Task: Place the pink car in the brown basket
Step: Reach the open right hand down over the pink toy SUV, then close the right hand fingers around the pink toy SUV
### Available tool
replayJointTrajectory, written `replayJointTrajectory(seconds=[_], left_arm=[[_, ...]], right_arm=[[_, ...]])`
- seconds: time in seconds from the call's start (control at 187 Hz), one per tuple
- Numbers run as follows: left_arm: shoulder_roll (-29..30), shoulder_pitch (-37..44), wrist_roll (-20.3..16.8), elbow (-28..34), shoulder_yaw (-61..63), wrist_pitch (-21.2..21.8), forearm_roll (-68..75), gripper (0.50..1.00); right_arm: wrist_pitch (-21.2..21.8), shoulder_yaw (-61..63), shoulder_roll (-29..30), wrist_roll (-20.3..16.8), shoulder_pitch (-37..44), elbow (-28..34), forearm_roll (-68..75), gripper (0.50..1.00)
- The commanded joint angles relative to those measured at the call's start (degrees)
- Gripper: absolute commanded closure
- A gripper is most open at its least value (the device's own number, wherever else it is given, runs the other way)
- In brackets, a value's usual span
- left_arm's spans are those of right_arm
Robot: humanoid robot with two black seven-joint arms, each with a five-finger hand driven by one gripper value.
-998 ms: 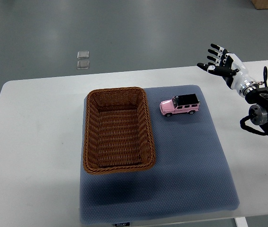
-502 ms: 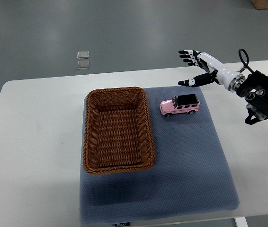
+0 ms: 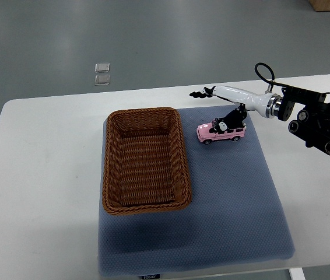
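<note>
- right hand point(image 3: 223, 105): glossy white shell, slim black fingers point(image 3: 200, 93) with jointed segments
- wrist point(image 3: 274, 107): silver metal ring joining the white hand to the arm
- forearm point(image 3: 319, 119): black blocky housing with round silver-rimmed fittings
- thin black cable point(image 3: 263, 71) looping above the wrist

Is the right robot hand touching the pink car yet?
Cannot tell. In the top view the right robot hand overlaps the pink car, its thumb over the roof; steep angle hides any gap.

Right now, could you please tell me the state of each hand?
Left hand: not in view.
Right hand: open, fingers spread over the pink car, holding nothing.
</note>
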Motion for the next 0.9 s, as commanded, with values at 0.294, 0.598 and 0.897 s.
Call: replayJointTrajectory(seconds=[0.294, 0.598, 0.897], left_arm=[[0.0, 0.0, 0.0, -0.09, 0.0, 0.0, -0.01, 0.5], [0.0, 0.0, 0.0, -0.09, 0.08, 0.0, -0.01, 0.5], [0.0, 0.0, 0.0, -0.09, 0.08, 0.0, -0.01, 0.5]], right_arm=[[-4.56, -6.76, 0.86, -2.66, 1.19, -3.16, -5.61, 0.589], [-7.37, -12.83, 0.86, -4.69, 2.51, -4.75, -5.61, 0.605], [-7.72, -12.92, 0.95, -6.27, 2.42, -5.36, -7.11, 0.83]])
